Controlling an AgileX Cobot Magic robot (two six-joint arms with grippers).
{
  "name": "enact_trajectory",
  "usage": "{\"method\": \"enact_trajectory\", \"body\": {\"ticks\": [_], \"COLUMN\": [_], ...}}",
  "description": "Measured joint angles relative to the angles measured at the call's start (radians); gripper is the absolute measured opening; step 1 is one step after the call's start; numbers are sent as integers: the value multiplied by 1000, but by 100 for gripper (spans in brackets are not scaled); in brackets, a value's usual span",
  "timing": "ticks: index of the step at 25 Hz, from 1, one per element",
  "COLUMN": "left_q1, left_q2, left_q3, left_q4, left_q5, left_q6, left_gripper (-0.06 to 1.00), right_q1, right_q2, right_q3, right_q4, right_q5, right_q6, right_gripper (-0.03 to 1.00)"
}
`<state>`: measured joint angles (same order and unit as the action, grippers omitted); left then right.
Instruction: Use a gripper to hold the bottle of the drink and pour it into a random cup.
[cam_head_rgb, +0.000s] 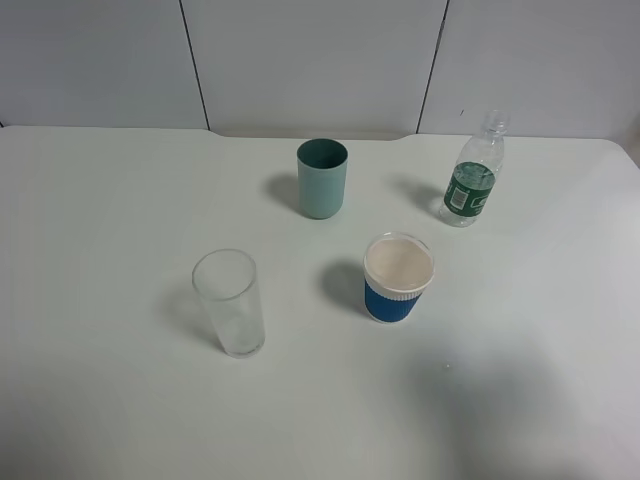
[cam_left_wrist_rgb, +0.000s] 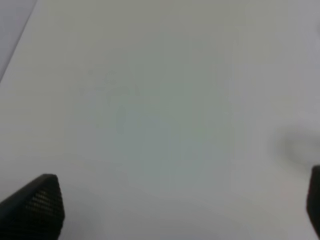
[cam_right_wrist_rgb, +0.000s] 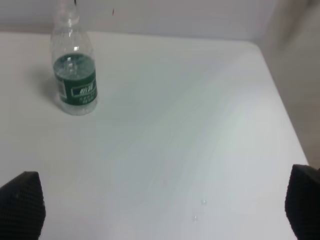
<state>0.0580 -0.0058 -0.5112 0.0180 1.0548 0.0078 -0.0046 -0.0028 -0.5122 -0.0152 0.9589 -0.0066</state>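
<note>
A broad white worktop (cam_head_rgb: 120, 400) with a smooth matte surface fills the overhead view, backed by pale grey wall panels (cam_head_rgb: 310, 60) split by thin dark seams. Four containers stand upright on it, well apart from one another.

Nearest the front left is a tall clear drinking glass (cam_head_rgb: 230, 303), straight-sided and see-through. Toward the back centre stands a teal cup (cam_head_rgb: 322, 178), an opaque cylinder with a darker inside. In the middle sits a short paper-style cup (cam_head_rgb: 398, 277) with a white rim and interior and a ribbed blue sleeve around its lower half. At the back right stands the bottle of the drink (cam_head_rgb: 472, 182), small, clear plastic, with a narrow neck and a dark green label band around its body.

Neither arm appears in the overhead view. The right hand (cam_right_wrist_rgb: 160, 210) shows in its own wrist camera only as two black, finely textured fingertips (cam_right_wrist_rgb: 22, 202) at opposite edges of the picture, spread wide with nothing between them. It hovers over bare worktop, angled toward the bottle, which stands well ahead of it and off toward one fingertip, untouched. A few tiny droplets (cam_right_wrist_rgb: 199, 210) lie on the surface between the fingertips.

The left hand (cam_left_wrist_rgb: 175, 210) likewise shows two dark tips far apart over plain, blurred worktop, holding nothing.
</note>
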Motion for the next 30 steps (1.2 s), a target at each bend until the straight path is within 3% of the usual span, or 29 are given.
{"method": "enact_trajectory", "body": {"ticks": [9, 30], "left_q1": [0, 0], "left_q2": [0, 0], "left_q3": [0, 0], "left_q4": [1, 1], "left_q5": [0, 0], "left_q6": [0, 0], "left_gripper": [98, 98], "right_q1": [0, 0], "right_q2": [0, 0], "right_q3": [26, 26], "right_q4": [80, 92], "right_q5": [96, 98], "right_q6": [0, -2], "right_gripper": [95, 95]}}
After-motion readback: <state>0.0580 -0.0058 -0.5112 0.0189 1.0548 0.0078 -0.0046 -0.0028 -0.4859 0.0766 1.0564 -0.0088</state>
